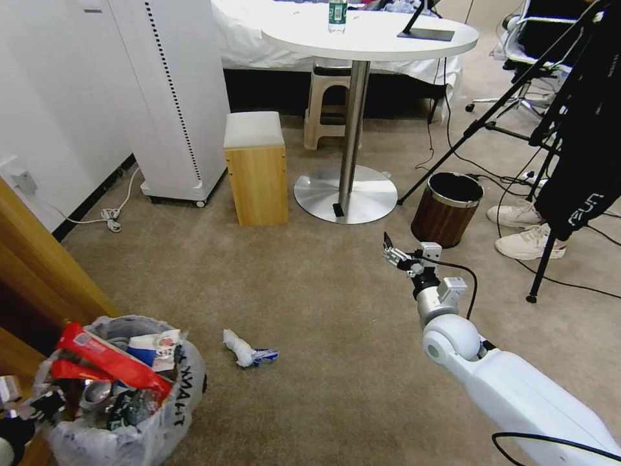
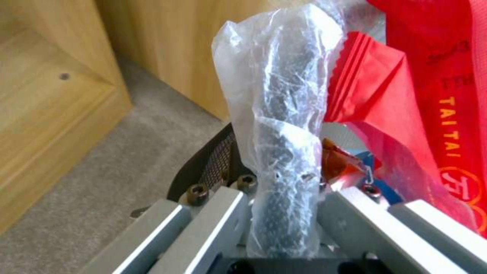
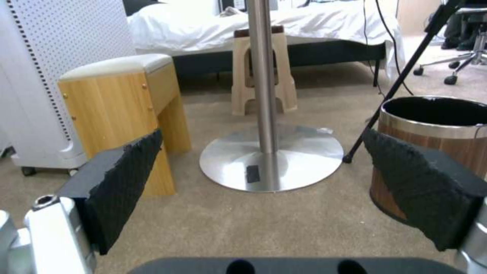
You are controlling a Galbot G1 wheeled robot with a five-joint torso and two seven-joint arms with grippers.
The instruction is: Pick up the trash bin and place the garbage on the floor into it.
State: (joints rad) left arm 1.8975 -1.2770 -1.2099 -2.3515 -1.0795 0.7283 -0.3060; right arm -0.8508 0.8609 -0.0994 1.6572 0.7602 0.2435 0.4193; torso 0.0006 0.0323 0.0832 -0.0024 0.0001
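Note:
The trash bin, black with a crinkly clear liner, sits at the lower left of the head view, stuffed with red snack bags, a paper cup and a can. My left gripper is shut on its near rim. The left wrist view shows that gripper clamping the plastic-wrapped rim, with red bags beside it. One piece of garbage, a crumpled white and blue wad, lies on the beige floor just right of the bin. My right gripper hovers open over bare carpet, its pads wide apart.
A wooden stool, a round table on a steel base and a brown wood-grain bin stand ahead. Tripod legs, cables and a person's white shoes are to the right. A wooden cabinet flanks the left.

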